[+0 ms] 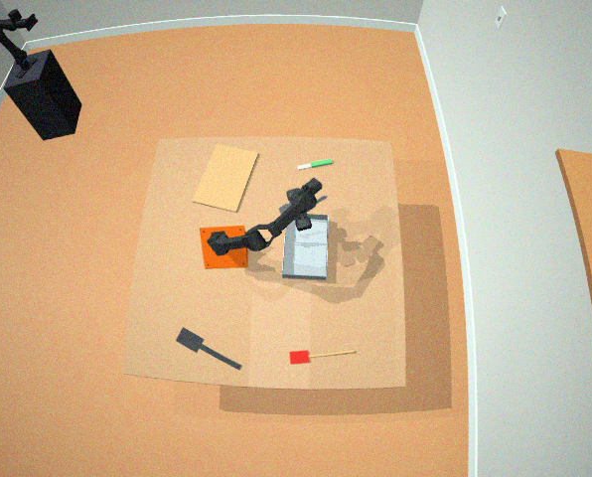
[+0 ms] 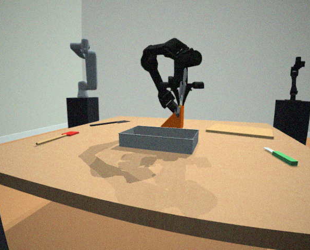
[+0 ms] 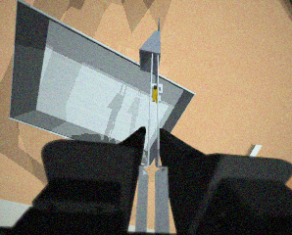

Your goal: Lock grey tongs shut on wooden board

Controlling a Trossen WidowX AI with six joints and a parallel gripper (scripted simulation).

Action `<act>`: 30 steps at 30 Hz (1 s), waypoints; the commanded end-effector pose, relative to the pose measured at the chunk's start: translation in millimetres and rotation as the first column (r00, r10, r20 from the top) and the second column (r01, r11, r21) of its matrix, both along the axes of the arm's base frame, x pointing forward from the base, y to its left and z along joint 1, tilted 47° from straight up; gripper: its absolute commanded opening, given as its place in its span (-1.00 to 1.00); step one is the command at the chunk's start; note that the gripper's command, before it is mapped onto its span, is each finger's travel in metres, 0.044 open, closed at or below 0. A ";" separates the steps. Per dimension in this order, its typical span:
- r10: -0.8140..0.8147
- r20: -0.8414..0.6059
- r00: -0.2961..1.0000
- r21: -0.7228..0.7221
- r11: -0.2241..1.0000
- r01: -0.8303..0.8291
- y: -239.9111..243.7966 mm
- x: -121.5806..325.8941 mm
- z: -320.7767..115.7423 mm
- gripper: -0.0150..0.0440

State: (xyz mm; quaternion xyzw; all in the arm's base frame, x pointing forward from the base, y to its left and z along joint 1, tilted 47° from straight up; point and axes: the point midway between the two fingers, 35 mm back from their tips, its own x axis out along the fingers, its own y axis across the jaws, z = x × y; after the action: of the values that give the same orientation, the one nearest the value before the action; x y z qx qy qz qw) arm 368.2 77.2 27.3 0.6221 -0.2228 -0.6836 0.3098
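Note:
My gripper (image 2: pixel 181 103) (image 3: pixel 151 131) is shut on the grey tongs (image 2: pixel 182 87) (image 3: pixel 162 196). It holds them in the air, steeply upright, with the tips up and the hinge block (image 3: pixel 150 48) down. Their two arms are close together and nearly parallel. A small yellow piece (image 3: pixel 155 94) shows between the arms near the hinge; whether the lock has caught cannot be told. In the top view the arm mostly covers the tongs. The roasting tin (image 1: pixel 304 277) (image 2: pixel 155 142) (image 3: pixel 28 64) stands beneath the arm. The wooden board (image 1: pixel 226 177) (image 2: pixel 238 130) lies flat, with nothing on it.
An orange wedge-shaped base (image 1: pixel 224 261) (image 2: pixel 173 121) carries the arm. A green-handled knife (image 1: pixel 321 163) (image 2: pixel 284 158) lies beyond the tin, on the board's side of the table. A red-headed spatula (image 1: pixel 299 357) (image 2: pixel 70 133) and a dark spatula (image 1: pixel 189 339) (image 2: pixel 109 123) lie on the opposite side.

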 end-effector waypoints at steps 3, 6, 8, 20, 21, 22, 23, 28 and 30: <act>0.045 -0.033 0.998 0.014 0.999 -0.045 32.4 -3.7 -26.6 -1.00; 0.068 -0.054 0.996 0.016 0.998 -0.067 47.5 -9.0 -41.8 -1.00; 0.083 -0.069 0.994 0.017 0.997 -0.082 56.3 -12.4 -50.9 -1.00; 0.175 -0.169 0.970 0.019 0.985 -0.174 109.9 -46.1 -114.5 -1.00; 0.183 -0.178 0.967 0.019 0.983 -0.183 113.8 -49.7 -119.8 -1.00; 0.189 -0.186 0.964 0.019 0.982 -0.189 116.9 -52.7 -124.1 -1.00; 0.193 -0.190 0.962 0.019 0.981 -0.193 118.7 -54.5 -126.7 -1.00; 0.204 -0.197 0.959 0.024 0.979 -0.203 124.7 -59.4 -130.3 -1.00; 0.217 -0.203 0.955 0.032 0.976 -0.215 132.2 -65.5 -133.8 -1.00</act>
State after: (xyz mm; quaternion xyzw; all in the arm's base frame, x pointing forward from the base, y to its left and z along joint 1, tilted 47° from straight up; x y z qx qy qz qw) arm 305.8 196.9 -105.6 0.5626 -0.1265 -0.7103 0.4037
